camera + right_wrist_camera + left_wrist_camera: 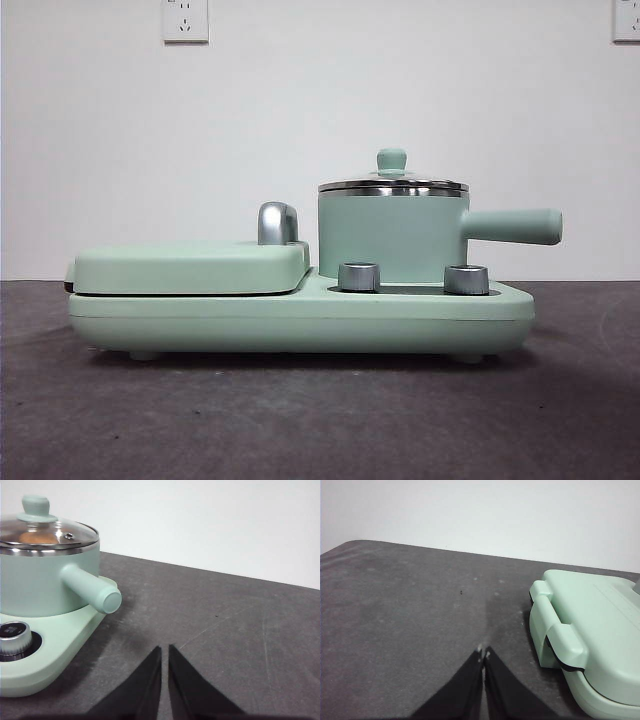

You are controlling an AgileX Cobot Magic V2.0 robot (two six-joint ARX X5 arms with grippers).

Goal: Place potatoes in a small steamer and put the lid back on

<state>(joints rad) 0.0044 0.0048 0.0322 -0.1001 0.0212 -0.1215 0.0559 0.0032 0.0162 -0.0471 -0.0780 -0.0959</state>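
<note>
Potato (39,538): an orange-brown mass is seen through the glass, inside the small steamer (390,238). Only in the right wrist view can it be made out; in the front view it is hidden by the pot wall.

Lid (392,184): seated level on the steel rim, mint knob upright at centre. No gap is noted between rim and lid.

Steamer: set in its well on the mint-green cooker base (300,315), side handle pointing away from the closed grill plate (190,266). Two steel dials (359,277) are set in front of the pot.

Left gripper (483,653): jaws pressed together, nothing held, low over bare dark table (395,620), beside the grill end of the base.

Right gripper (165,649): jaws nearly touching, a thin slit left, nothing held, near the pot-handle side.

Judgement: both steps appear done; task is taken as complete. No further handling is called for beyond keeping both arms clear of the handle and lid.
</note>
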